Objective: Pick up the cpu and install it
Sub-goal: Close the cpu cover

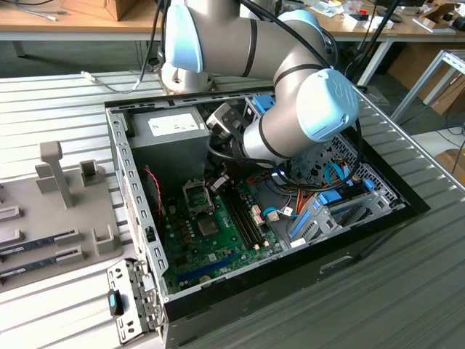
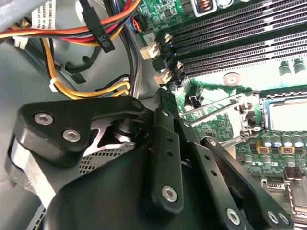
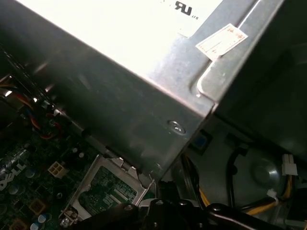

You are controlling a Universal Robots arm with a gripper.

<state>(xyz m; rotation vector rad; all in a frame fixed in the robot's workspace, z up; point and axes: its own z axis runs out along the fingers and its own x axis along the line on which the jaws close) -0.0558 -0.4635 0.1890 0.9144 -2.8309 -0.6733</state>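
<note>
Arm deep in the open computer case (image 1: 136,190), working at the socket (image 1: 197,196).

Step judged: seating stage. The gripper (image 2: 163,110) hangs beside the memory slots (image 2: 230,38); it is closed. A pale silver square, likely the cpu (image 2: 288,112), lies in the socket, latch frame raised. The case holds the motherboard (image 1: 218,243), power supply (image 1: 171,131) and loose cables (image 2: 96,91). Any descent calls for cable clearance and square alignment.
</note>
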